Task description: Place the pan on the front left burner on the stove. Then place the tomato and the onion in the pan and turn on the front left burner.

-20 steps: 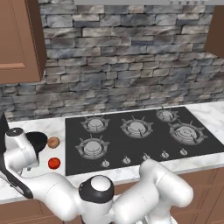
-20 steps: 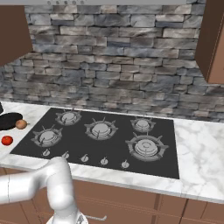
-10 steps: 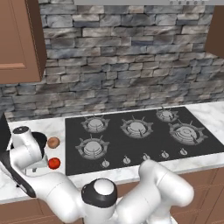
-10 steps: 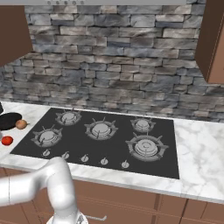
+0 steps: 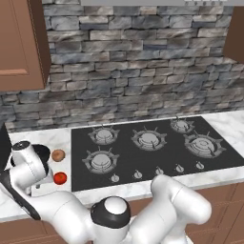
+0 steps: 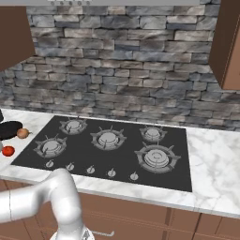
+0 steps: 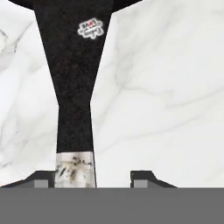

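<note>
The pan's long black handle (image 7: 72,87) runs down the hand view, and its grey tip (image 7: 75,168) lies between my gripper's (image 7: 92,177) fingertips. The left fingertip (image 7: 41,177) touches the tip, while the right fingertip (image 7: 142,177) stands apart from it, so the jaws are open around the handle. The pan (image 5: 42,151) rests on the counter left of the stove (image 5: 157,143), partly behind my white hand. The onion (image 5: 58,155) and the tomato (image 5: 60,177) lie beside it. The front left burner (image 5: 100,160) is bare. From the right I see the pan (image 6: 9,129), onion (image 6: 22,133) and tomato (image 6: 8,150).
White marble counter (image 7: 166,87) lies under the handle. A row of small silver knobs (image 5: 157,171) lines the stove's front edge. A stone wall (image 5: 133,71) stands behind, and a wooden cabinet (image 5: 21,43) hangs at upper left.
My hand has shifted slightly over the pan's handle at the left. The pan has shifted slightly left and the tomato slightly right; the onion lies where it was.
</note>
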Robot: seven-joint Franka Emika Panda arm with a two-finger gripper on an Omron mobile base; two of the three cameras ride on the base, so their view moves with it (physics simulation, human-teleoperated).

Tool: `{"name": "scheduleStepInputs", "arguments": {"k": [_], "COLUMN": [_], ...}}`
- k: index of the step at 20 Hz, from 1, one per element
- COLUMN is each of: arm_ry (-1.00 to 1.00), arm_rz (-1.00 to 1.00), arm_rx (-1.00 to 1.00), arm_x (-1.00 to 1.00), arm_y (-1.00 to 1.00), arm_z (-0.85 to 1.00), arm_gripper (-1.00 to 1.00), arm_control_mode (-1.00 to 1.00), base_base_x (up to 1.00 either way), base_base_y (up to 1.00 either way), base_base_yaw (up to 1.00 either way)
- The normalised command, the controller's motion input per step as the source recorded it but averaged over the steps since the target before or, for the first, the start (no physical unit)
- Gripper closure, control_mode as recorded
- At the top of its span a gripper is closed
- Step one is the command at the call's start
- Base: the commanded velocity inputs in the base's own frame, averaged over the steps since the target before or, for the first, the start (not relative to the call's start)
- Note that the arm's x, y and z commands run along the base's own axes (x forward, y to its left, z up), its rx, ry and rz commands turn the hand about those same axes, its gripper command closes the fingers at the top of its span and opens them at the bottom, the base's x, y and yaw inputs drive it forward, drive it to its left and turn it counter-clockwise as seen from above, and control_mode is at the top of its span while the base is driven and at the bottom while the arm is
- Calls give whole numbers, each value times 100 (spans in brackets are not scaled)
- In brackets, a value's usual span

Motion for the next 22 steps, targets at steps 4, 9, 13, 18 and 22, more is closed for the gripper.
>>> {"name": "scheduleStepInputs", "arguments": {"k": [4,9,13,18,22], "arm_ry": [3,0,-7,-26,-55], "arm_rz": [0,0,0,0,3], "arm_rx": [-12,0,5,9,13], "arm_x": [-27,-44,-43,-32,0], "arm_y": [-5,-42,-64,-43,0], "arm_z": [-86,-59,-17,7,25], "arm_gripper": [100,100,100,100,100], "arm_control_mode": [-100,-100,-100,-100,-100], "base_base_x": [0,0,0,0,0], "base_base_y": [0,0,0,0,0], "base_base_yaw": [0,0,0,0,0]}}
